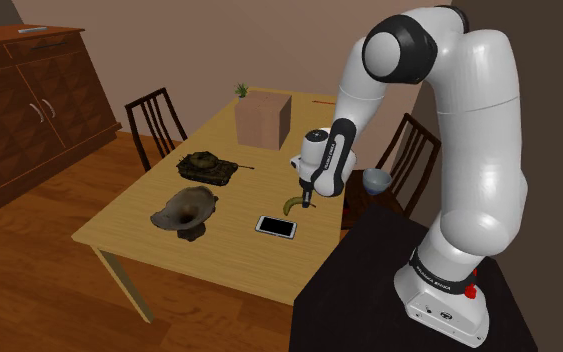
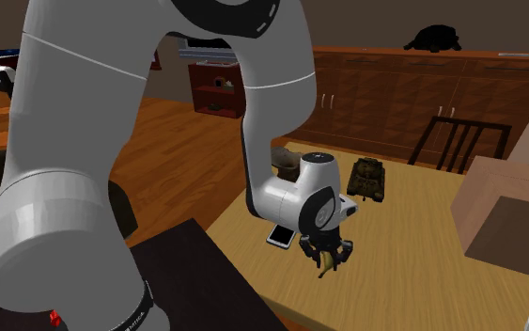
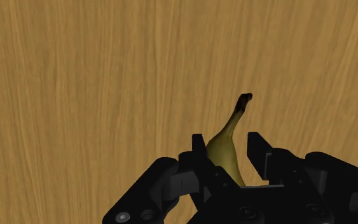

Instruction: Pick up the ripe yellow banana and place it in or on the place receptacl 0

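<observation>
The yellow banana (image 3: 225, 153) with a dark stem tip sits between my black fingers, stem pointing away from the hand. My gripper (image 1: 307, 202) is open around the banana (image 1: 291, 203), low over the wooden table (image 1: 239, 250) near its edge by the stand. In the second exterior view the banana (image 2: 326, 265) lies on the table just under the gripper (image 2: 328, 252). A grey-blue bowl (image 1: 376, 180) stands at the table's edge beyond the gripper, close to the arm.
A white phone (image 1: 276, 226) lies just in front of the gripper. A toy tank (image 1: 209, 166), a dark horn-shaped object (image 1: 184, 212) and a cardboard box (image 1: 262, 120) stand on the table. Chairs (image 1: 159, 120) flank it; a sideboard (image 1: 29, 100) lines the wall.
</observation>
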